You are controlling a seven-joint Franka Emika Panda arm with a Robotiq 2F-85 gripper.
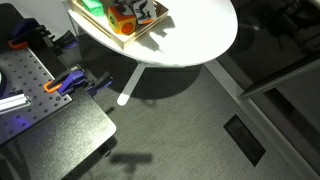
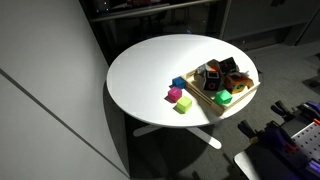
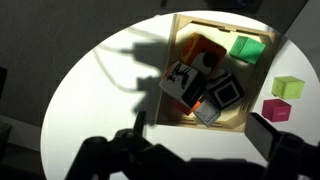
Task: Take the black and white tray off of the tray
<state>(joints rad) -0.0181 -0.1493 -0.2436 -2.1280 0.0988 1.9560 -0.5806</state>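
The light wooden tray point(image 3: 235, 125) sits on the round white table point(image 3: 105, 90) and holds several small items. Among them is the black and white tray point(image 3: 224, 93), a black block with a white square outline, lying tilted near the tray's middle. Beside it are another black-and-white item point(image 3: 180, 80), an orange block point(image 3: 200, 50), a green block point(image 3: 246, 47) and a grey piece point(image 3: 205, 112). My gripper point(image 3: 200, 122) is open and empty, well above the table, just outside the tray's near rim. The wooden tray also shows in both exterior views point(image 2: 240, 96) point(image 1: 130, 38); my gripper does not.
A light green block point(image 3: 287, 87) and a magenta block point(image 3: 276, 108) lie on the table outside the tray; an exterior view adds a blue block point(image 2: 179, 83). A perforated metal bench with clamps point(image 1: 40, 90) stands beside the table.
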